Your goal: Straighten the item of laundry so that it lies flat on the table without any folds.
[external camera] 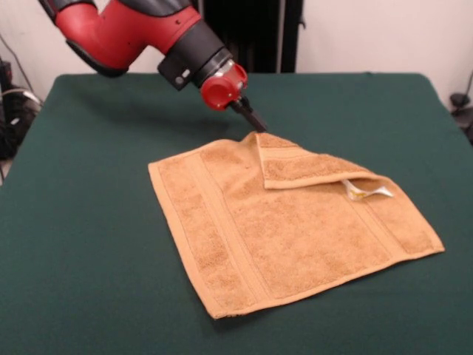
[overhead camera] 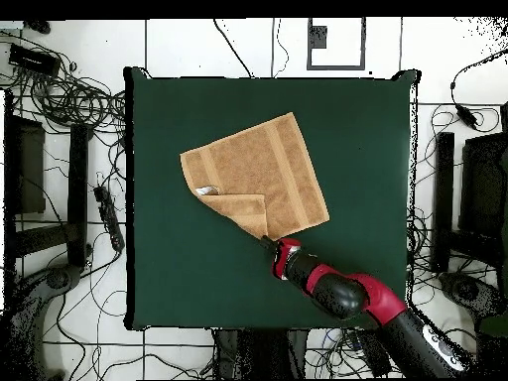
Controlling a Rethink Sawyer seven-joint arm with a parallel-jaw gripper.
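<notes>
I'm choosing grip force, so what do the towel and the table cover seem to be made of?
The towel looks like soft terry cloth: a fuzzy looped pile with flatter woven border bands, and it folds limply at one corner. The table cover looks like plain matte green fabric, smooth and without shine; its fibre cannot be told.

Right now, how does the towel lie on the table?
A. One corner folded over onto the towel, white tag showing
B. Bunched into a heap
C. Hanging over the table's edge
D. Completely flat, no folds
A: the towel lies mostly flat on the table, but the corner next to the gripper is turned back over it, with the white tag showing at the fold's end.
</notes>
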